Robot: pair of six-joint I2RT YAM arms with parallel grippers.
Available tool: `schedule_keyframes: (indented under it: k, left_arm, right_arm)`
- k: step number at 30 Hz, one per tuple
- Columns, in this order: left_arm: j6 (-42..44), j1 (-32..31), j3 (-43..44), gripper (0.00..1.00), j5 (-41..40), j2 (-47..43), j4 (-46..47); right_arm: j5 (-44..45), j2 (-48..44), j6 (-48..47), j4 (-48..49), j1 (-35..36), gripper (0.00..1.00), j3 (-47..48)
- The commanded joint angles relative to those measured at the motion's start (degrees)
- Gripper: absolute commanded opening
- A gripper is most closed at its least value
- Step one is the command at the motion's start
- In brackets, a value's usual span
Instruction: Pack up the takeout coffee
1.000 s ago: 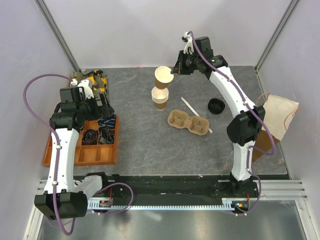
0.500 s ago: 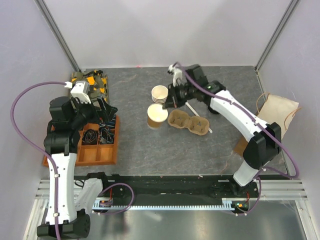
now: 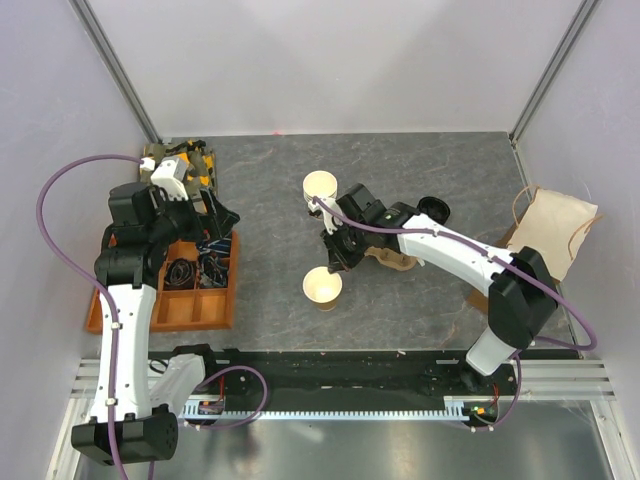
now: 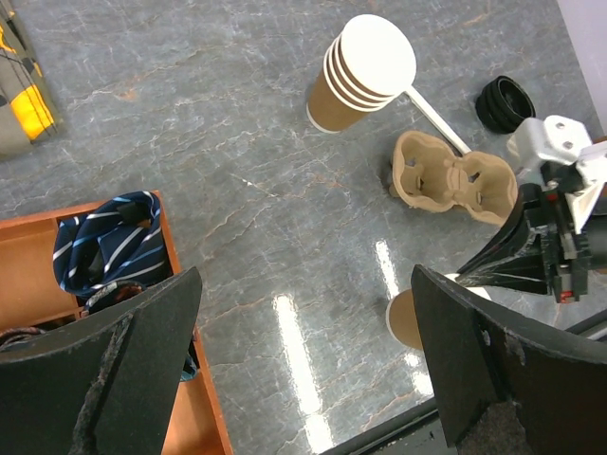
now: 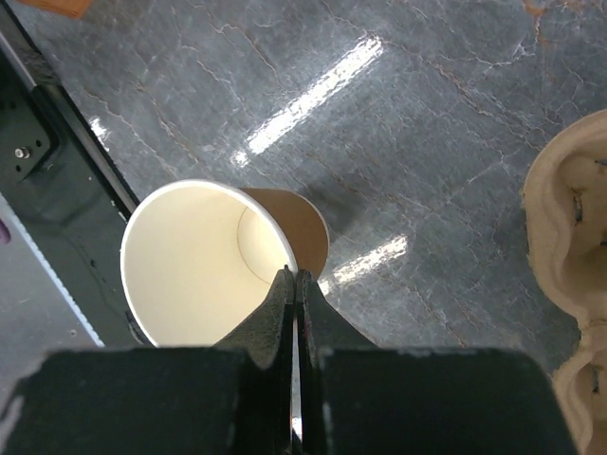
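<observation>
From above, the right tool (image 3: 333, 265) pinches the rim of a single paper cup (image 3: 323, 287), which sits low over the near part of the worktop (image 3: 270, 180), just in front of the cup carrier (image 3: 395, 262). The arm hides most of that carrier. The black lid (image 3: 435, 208) lies apart on the far side of the arm, so the cup is open-topped and not yet in any pocket. The stack of cups (image 3: 320, 187) stands untouched behind. A paper bag (image 3: 555, 230) lies at the right edge. The left tool (image 3: 212, 218) hangs over the orange tray (image 3: 165, 305), carrying nothing.

From the left wrist, the left tool (image 4: 303, 365) is spread wide and empty. Both carrier (image 4: 455, 180) pockets are vacant, and the lid (image 4: 505, 102) and a white stirrer (image 4: 436, 118) lie loose beside the stack (image 4: 365, 71). The cup (image 4: 408, 320) is near the worktop's front edge under the right tool (image 4: 531, 251).

From the right wrist, the right tool (image 5: 294, 294) is closed narrow on the cup (image 5: 204, 261) wall, one finger inside the rim and one outside. The cup looks tilted, and I cannot tell whether its base touches the worktop.

By my reading the task is early: one cup is separated, while lidding, seating it in the carrier and any bagging remain.
</observation>
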Motion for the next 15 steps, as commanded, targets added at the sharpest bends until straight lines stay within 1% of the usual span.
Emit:
schedule_keyframes:
  k: [1,5,15]
  left_arm:
    - [0.15,0.22,0.13,1.0,1.5,-0.77,0.94]
    - [0.23,0.22,-0.31,1.0,1.5,-0.94,1.2]
    - [0.32,0.22,-0.31,1.0,2.03,-0.59,1.38]
  right_arm:
    - [1.11,-0.51,-3.43,4.39,0.24,0.0,-1.17]
    - [0.41,0.02,-3.62,6.93,0.33,0.0,-2.49]
    - [-0.74,1.08,-4.59,8.35,0.33,0.0,-3.99]
